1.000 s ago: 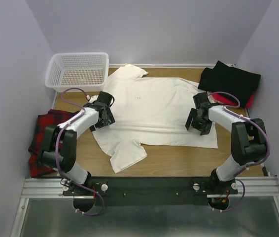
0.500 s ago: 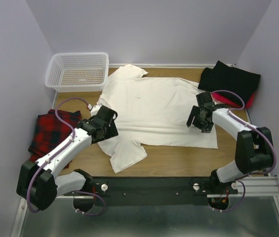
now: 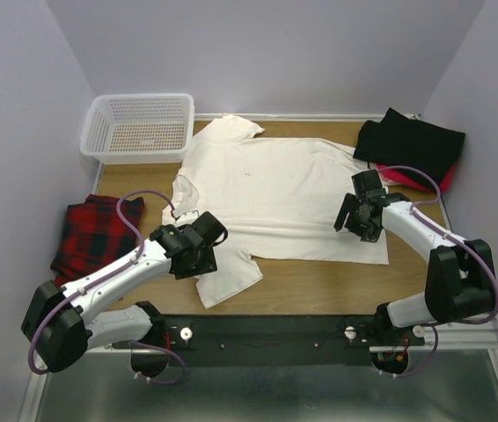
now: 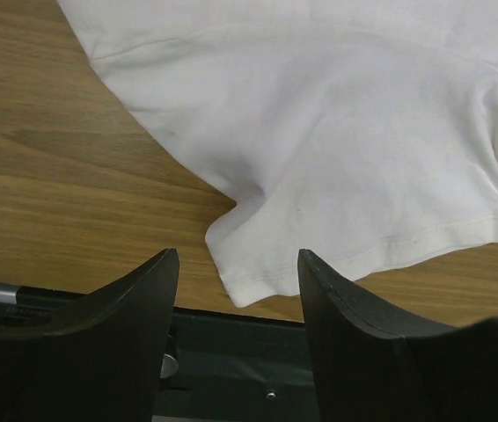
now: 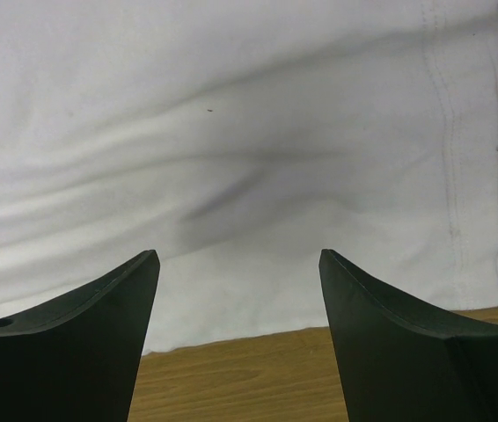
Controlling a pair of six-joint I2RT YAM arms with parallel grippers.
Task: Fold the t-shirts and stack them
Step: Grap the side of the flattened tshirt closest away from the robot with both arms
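Note:
A large cream-white t-shirt [image 3: 275, 189] lies spread flat on the wooden table, one short sleeve [image 3: 229, 280] reaching toward the near edge. My left gripper [image 3: 198, 260] hovers over that sleeve. Its jaws are open and empty in the left wrist view, where the left gripper [image 4: 237, 260] sits just short of the sleeve's corner [image 4: 249, 286]. My right gripper [image 3: 355, 221] hangs open over the shirt's lower right part; from the right wrist, the right gripper [image 5: 236, 257] has only white cloth [image 5: 231, 132] and the hem [image 5: 456, 176] below it. A black t-shirt [image 3: 412, 142] lies on a red one [image 3: 445, 181] at the back right.
A white mesh basket [image 3: 139, 126] stands at the back left. A red and black plaid cloth [image 3: 91, 236] lies by the left wall. The black rail [image 3: 275, 334] holding both arm bases runs along the near edge, close to the sleeve.
My left arm has swung from the shirt's collar side toward the near edge, to the sleeve, and its jaws have narrowed somewhat. The right gripper has shifted only slightly.

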